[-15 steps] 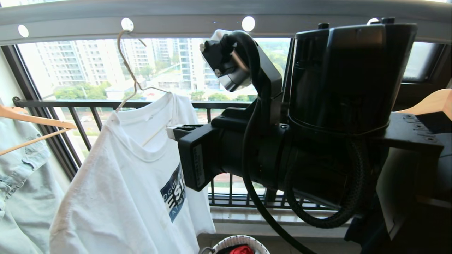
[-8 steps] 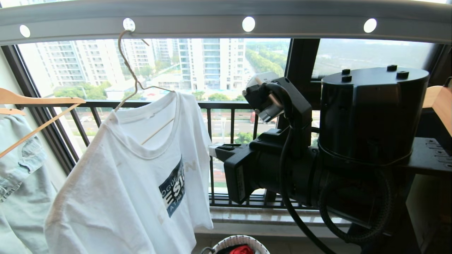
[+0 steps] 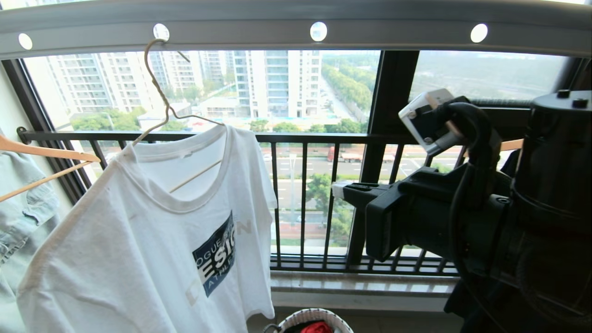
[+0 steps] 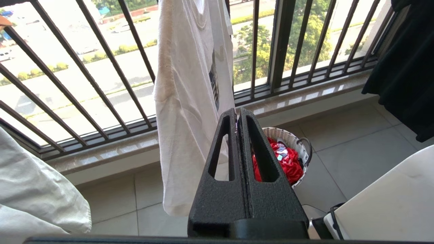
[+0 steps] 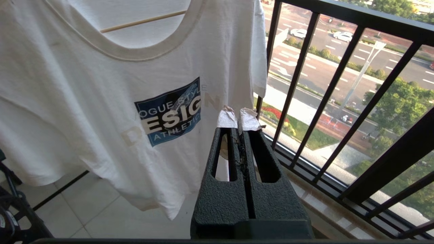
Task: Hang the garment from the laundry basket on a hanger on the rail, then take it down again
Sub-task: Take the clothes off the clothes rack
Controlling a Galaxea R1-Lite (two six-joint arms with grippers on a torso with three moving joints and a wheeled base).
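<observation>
Wooden hanger [image 3: 46,155], denim shirt [image 3: 21,208], red cloth [image 4: 288,162]

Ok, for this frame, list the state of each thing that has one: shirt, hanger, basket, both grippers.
white T-shirt: hanging on the hanger, tilted, no gripper on it.
wire hanger: hooked in a hole of the grey rail.
laundry basket: on the floor, red cloth inside.
left gripper: shut, empty.
right gripper: shut, empty, clear of the shirt.
wooden hanger: at far left, carrying a pale denim garment.
</observation>
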